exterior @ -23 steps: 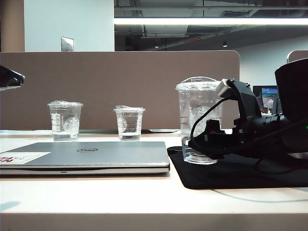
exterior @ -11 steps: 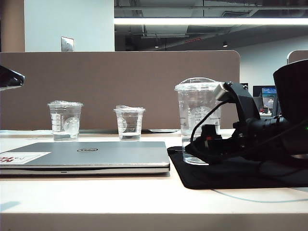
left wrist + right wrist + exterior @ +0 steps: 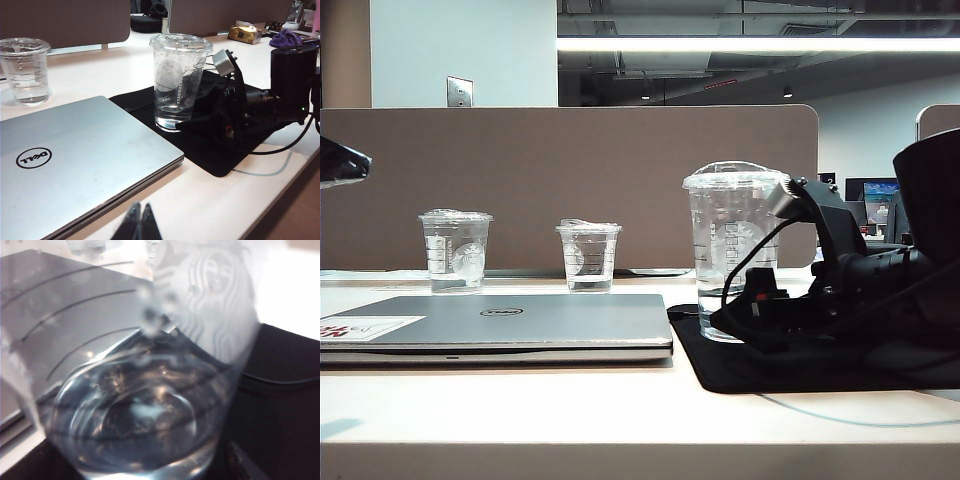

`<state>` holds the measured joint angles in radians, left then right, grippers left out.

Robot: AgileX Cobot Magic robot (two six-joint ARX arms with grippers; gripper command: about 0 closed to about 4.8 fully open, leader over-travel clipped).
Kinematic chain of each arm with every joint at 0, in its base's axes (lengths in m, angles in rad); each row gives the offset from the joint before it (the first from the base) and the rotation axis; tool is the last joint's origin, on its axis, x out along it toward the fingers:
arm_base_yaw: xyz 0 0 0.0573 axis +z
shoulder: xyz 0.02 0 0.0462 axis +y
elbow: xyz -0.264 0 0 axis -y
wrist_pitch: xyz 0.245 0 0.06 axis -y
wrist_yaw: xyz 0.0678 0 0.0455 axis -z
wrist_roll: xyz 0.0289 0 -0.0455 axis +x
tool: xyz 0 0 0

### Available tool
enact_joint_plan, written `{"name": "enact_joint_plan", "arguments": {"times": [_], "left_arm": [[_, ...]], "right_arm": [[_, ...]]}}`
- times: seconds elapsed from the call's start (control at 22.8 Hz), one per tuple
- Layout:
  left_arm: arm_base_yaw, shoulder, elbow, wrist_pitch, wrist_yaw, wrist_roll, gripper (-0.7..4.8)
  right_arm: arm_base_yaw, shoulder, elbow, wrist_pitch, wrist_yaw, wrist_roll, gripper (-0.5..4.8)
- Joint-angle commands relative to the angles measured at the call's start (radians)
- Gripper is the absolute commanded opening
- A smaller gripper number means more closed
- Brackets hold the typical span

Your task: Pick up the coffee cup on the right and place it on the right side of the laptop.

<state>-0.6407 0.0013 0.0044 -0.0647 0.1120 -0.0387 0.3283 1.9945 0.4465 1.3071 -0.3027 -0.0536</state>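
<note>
Far left of the exterior view: short clear plastic cup, lidded, white round logo, standing on the pale table before the brown partition. Right of it, a second short clear cup, apart from the first. In front of both lies the thin silver-grey laptop, closed, round Dell logo on its lid, white-and-red sticker at its near left corner.

Just right of the laptop: black mat on the table. The coffee cup, tallest clear plastic cup with clear lid, faint white logo and horizontal marker lines, stands upright on the mat's left part, close beside the laptop's right edge, some clear liquid in its base.

Right gripper, black, sits low at the cup's base on the mat, jaws spread wide; the cup rests on the mat. Right wrist view is filled by the cup's lower wall.

Left gripper: dark fingertips pressed together, hanging above the table's near edge, well apart from the cup.
</note>
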Motion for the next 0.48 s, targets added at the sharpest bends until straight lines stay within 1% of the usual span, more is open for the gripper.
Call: {"name": "enact_joint_plan", "arguments": {"times": [0.04, 0.09, 0.35, 0.48], "left_arm": [[0.0, 0.0, 0.003, 0.009, 0.001, 0.002, -0.05], [0.0, 0.0, 0.003, 0.009, 0.001, 0.002, -0.05], [0.0, 0.0, 0.003, 0.009, 0.001, 0.002, -0.05], [0.0, 0.0, 0.003, 0.009, 0.001, 0.002, -0.05]], "right_arm": [[0.002, -0.005, -0.038, 0.06, 0.055, -0.002, 4.79], [0.002, -0.006, -0.061, 0.096, 0.067, -0.002, 4.79], [0.002, -0.053, -0.13, 0.1, 0.079, 0.001, 4.79], [0.002, -0.149, -0.203, 0.1, 0.119, 0.002, 4.79]]}}
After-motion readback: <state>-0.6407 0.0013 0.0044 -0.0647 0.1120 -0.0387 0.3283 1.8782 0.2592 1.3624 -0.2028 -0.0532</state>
